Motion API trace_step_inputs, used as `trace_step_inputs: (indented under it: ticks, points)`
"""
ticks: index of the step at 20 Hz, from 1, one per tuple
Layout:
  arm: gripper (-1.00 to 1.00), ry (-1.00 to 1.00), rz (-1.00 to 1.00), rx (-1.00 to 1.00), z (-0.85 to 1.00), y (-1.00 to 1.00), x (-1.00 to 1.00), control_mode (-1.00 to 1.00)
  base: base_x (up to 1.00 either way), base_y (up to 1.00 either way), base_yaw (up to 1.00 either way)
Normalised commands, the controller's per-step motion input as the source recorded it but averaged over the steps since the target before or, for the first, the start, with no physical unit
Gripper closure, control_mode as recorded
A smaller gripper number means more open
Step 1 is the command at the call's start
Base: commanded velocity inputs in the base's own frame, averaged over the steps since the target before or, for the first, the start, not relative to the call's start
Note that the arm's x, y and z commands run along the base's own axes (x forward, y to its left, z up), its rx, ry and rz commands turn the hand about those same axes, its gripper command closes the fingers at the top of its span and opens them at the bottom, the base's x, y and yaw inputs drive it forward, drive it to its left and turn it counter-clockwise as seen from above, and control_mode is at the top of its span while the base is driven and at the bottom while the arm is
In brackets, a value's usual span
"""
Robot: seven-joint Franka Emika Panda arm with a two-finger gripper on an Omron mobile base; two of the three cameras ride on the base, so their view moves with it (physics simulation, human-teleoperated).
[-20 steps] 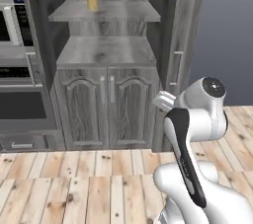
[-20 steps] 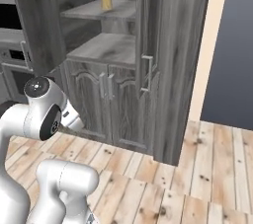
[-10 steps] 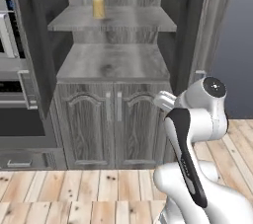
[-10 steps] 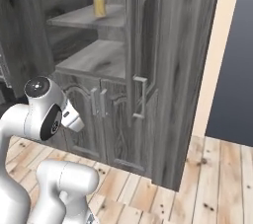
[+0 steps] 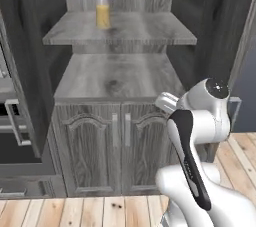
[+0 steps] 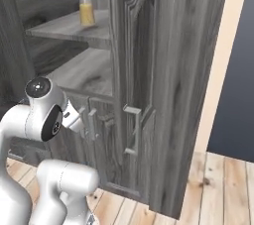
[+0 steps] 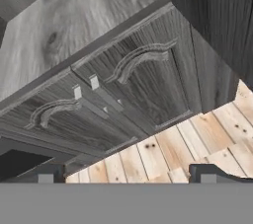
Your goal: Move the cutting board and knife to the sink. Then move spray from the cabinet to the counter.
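Nearest to us, the gripper (image 7: 126, 174) hangs with its jaws released, spread wide with nothing between them; its two dark fingertips (image 7: 47, 173) stand far apart at the bottom of the hand view. Beyond them lies the light plank floor (image 7: 197, 139), bare in front of the cabinet (image 5: 120, 136).

We see the cabinet as grey weathered wood grain. Its lower section carries two arched doors (image 5: 85, 151), both shut, each with a slim vertical handle beside the centre seam. Above the doors, a flat ledge (image 5: 117, 73) lies open and bare, its front edge straight. Dark side walls bound this recess on both sides. In the right base view, a tall door (image 6: 141, 70) stands swung outward at the recess's right edge.

Farther up and back, an upper shelf (image 5: 120, 28) spans the recess. The spray (image 5: 103, 8) stands upright on it, left of centre: a small clear bottle of orange-yellow liquid, topped by a whitish trigger nozzle. The shelf surface to its right is open.
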Motion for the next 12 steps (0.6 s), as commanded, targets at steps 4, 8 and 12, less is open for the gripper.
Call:
trace_step_inputs:
  ticks: [4,8,12]
  points:
    - [-1.0,0.0,0.0,0.0,0.0,0.0,0.0,1.0,0.61,0.72,-0.06]
    - [-1.0,0.0,0.0,0.0,0.0,0.0,0.0,1.0,0.39,0.64,-0.05]
    - [-1.0,0.0,0.0,0.0,0.0,0.0,0.0,1.0,0.25,0.24,-0.02]
